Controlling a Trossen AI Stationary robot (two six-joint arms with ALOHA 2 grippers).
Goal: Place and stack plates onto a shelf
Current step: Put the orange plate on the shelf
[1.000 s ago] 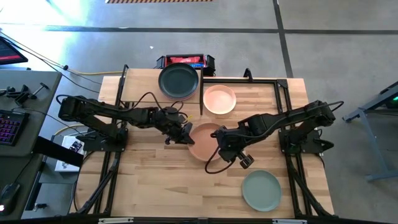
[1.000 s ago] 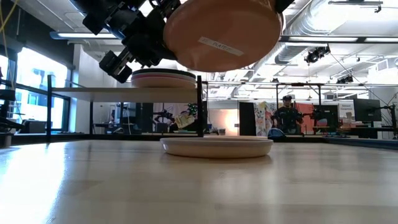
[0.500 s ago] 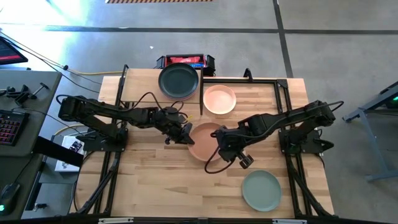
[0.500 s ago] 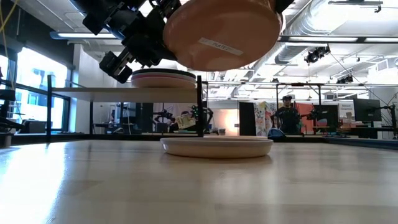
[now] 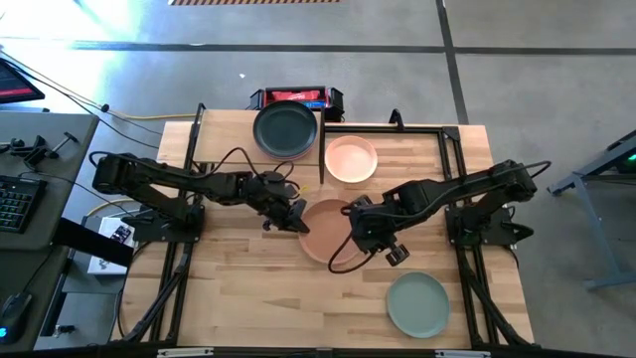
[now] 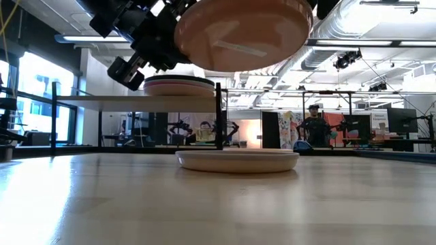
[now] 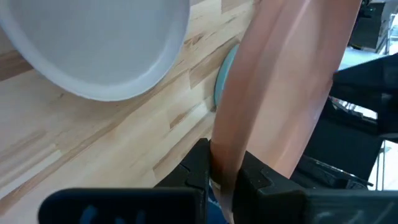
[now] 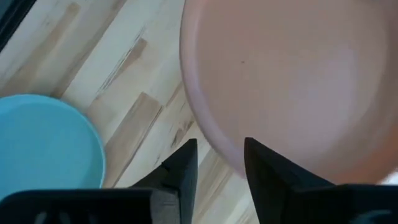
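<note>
Terracotta plate (image 5: 326, 231) aloft, left pincer (image 5: 298, 221) clamped

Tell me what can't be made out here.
- Plates under the dark green plate: high view, it covers them.
- Label under the terracotta plate: low view, too blurred to read.
- Sage plate: left wrist view, mostly behind the terracotta plate.

A red-and-black box (image 5: 291, 96) is sitting just beyond the tabletop's (image 5: 238, 298) far edge; a keyboard (image 5: 12, 203) is lying on a desk (image 5: 50, 139) alongside.
</note>
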